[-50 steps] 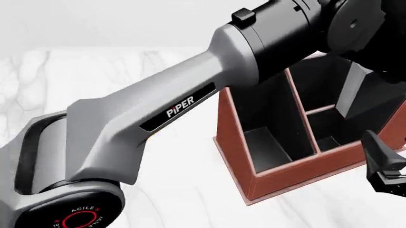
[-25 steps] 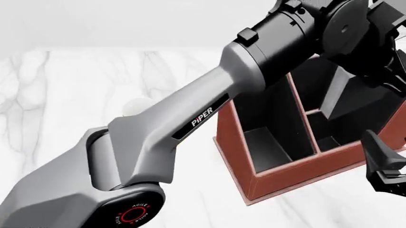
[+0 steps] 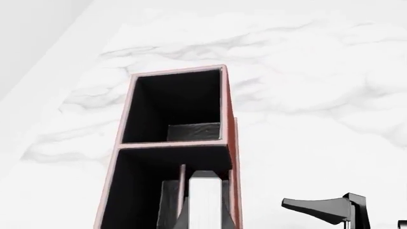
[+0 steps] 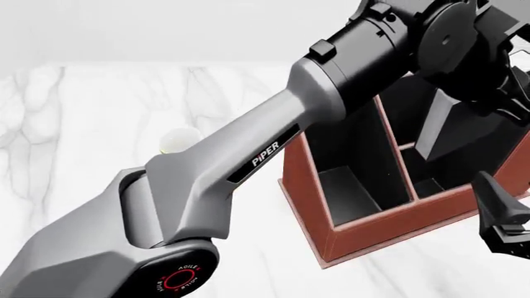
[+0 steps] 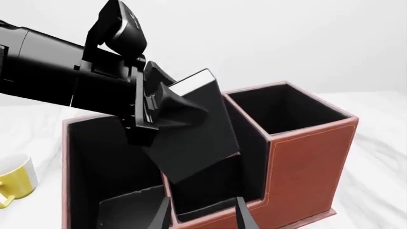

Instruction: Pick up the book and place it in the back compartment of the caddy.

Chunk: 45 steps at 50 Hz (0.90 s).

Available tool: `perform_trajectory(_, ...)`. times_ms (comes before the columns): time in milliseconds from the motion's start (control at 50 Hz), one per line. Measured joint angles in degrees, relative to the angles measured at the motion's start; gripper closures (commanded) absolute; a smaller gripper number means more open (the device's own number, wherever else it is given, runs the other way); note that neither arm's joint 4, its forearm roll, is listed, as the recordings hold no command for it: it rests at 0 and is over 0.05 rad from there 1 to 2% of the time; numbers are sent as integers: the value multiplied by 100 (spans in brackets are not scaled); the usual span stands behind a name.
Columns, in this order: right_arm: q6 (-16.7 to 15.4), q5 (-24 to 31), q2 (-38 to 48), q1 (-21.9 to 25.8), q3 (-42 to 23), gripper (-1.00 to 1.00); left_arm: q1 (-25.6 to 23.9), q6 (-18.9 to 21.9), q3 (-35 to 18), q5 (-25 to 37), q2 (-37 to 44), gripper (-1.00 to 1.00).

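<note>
Left pincer (image 5: 147,102): closed on the book, its black fingers clamped on the upper part of the cover; it hangs over the caddy's divided side.
Left arm (image 4: 248,155): a long grey link marked PIPER reaches from the lower left of the front view up and across to the caddy, its black wrist above the box.
Book (image 5: 194,133): black cover with a white page edge, held tilted, with its lower end dipping past the caddy's rim into a black-lined pocket. In the left wrist view the white page edge (image 3: 205,202) stands inside a pocket beside the red-brown wall. Whether it touches the floor of the pocket cannot be told.
Caddy (image 4: 389,226): red-brown box with black lining, standing upright on the surface, right of centre in the front view. It has one long compartment on the left arm's side and two shorter pockets beside it, parted by a thin crossbar.
Back compartment (image 4: 414,102): the farther short pocket in the front view, largely hidden behind the left arm's wrist and the book.
Right pincer (image 4: 501,214): low at the right edge of the front view, just beside the caddy's near corner; its fingers stand apart and hold nothing.
Mug (image 5: 14,183): yellow, on the surface beside the caddy.
Surface (image 4: 99,118): white marble with grey veins.
</note>
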Motion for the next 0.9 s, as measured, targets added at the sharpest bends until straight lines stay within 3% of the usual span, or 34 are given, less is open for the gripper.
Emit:
perform_trajectory(40, 1, 7, -6, -1, 0, -100, 3, -19, -3, 10, 5, 100)
perform_trajectory(180, 5, 26, -22, -3, 0, -100, 74, -35, 1646, -1573, -37, 100)
perform_trajectory(360, 11, 27, -19, -5, 0, -100, 110, -77, 2817, -2653, -45, 100)
perform_trajectory(760, 35, 53, -40, -7, -1, -100, 103, -123, 3384, -3377, -138, 100)
perform_trajectory(780, 36, 55, -42, -6, -1, -100, 100, -139, 3399, -3394, -143, -100)
perform_trajectory(900, 39, 66, -55, -3, -1, -100, 87, -172, 3591, -3519, -201, -100)
